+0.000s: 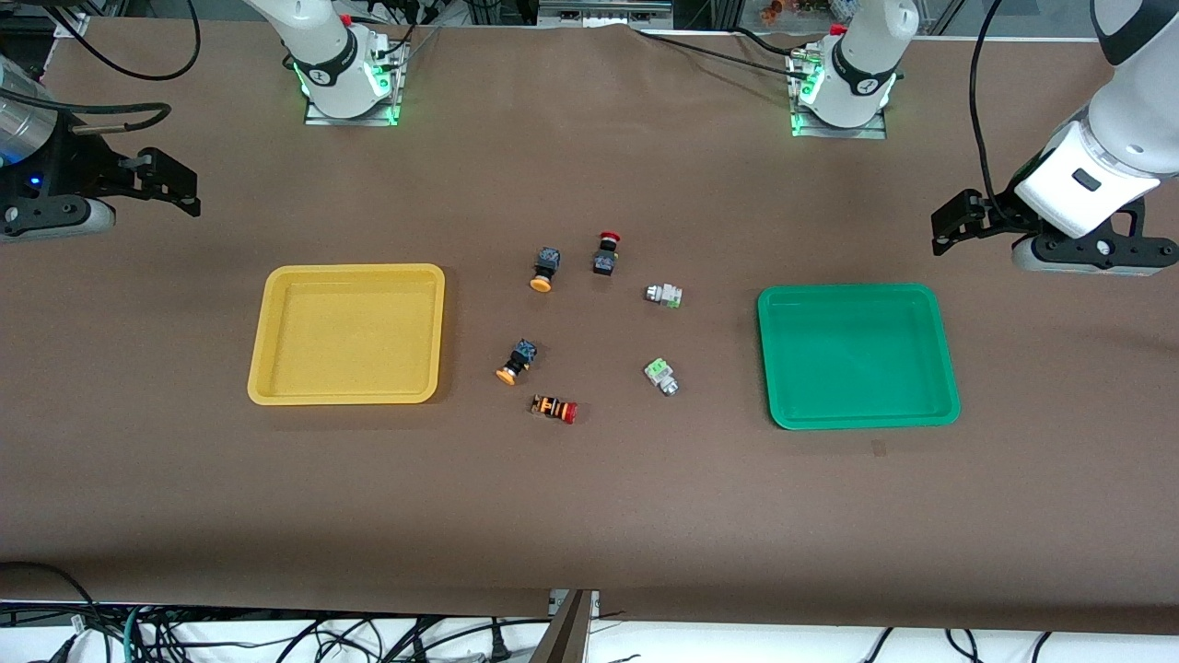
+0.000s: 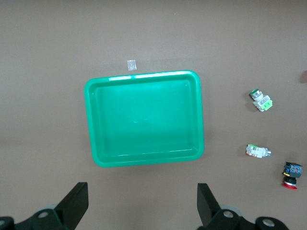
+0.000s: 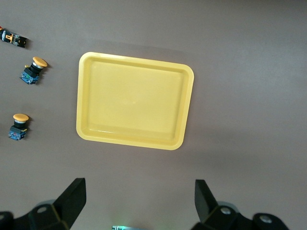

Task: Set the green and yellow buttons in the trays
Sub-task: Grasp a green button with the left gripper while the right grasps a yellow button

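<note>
The yellow tray (image 1: 345, 336) lies toward the right arm's end and the green tray (image 1: 857, 354) toward the left arm's end; both are empty. Between them lie two yellow-capped buttons (image 1: 545, 268) (image 1: 516, 360) and two green-white buttons (image 1: 664, 295) (image 1: 660, 375). My left gripper (image 1: 951, 226) is open and empty over bare table beside the green tray (image 2: 144, 120). My right gripper (image 1: 175, 184) is open and empty over bare table beside the yellow tray (image 3: 132, 108). The right wrist view shows the yellow-capped buttons (image 3: 32, 70) (image 3: 18, 126). The left wrist view shows the green-white ones (image 2: 261, 100) (image 2: 256, 151).
A black switch with a red cap (image 1: 606, 252) lies beside the farther yellow-capped button. An orange-striped switch with a red cap (image 1: 554, 408) lies nearest the front camera. A small pale scrap (image 2: 131, 64) lies by the green tray. Brown table surface surrounds everything.
</note>
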You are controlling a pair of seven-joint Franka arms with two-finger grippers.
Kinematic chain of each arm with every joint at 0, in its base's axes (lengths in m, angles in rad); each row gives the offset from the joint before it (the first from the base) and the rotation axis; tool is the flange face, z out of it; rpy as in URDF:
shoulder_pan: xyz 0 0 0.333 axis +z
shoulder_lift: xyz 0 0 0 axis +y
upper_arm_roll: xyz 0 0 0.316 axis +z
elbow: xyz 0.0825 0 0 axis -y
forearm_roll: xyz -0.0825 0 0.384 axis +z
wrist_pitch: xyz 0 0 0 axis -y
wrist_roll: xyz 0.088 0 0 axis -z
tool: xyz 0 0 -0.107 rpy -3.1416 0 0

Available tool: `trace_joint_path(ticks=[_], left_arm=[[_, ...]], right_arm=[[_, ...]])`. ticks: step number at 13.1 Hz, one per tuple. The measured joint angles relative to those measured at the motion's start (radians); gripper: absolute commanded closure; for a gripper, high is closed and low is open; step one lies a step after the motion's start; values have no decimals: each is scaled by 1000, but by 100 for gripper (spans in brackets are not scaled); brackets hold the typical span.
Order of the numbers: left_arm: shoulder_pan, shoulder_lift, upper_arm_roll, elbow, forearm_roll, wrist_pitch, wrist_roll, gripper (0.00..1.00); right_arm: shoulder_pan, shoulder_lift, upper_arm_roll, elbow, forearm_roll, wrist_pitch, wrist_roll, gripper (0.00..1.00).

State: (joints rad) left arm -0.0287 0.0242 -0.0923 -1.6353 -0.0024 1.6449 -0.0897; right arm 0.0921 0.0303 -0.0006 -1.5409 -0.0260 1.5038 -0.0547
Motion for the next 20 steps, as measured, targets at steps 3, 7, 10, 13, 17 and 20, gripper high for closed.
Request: trace_joint_path(ticks=[3,7,10,13,17,20], left_arm=[[0,0,0,0,0,-1,0,0],[-5,1,-2,0,0,-2,0,0],[-28,22,-4,0,-4,-6,-9,0],[-77,83,-6,6,-39,-1,-178,0],[-219,278,-12,105,-112,104,-530,0],[-312,466,-13,139,-113,361,-756,0]], right_arm=[[0,1,2,-1,-1,0,0,0],[0,10,3,-1,-7,4,0,0],[4,44,14,-4,-14,15,0,0],[8,136,22,-47,-9,93,3,0],[84,309,67,-58,59,257,322,0],[128,406,200,-80,61,383,660,0]])
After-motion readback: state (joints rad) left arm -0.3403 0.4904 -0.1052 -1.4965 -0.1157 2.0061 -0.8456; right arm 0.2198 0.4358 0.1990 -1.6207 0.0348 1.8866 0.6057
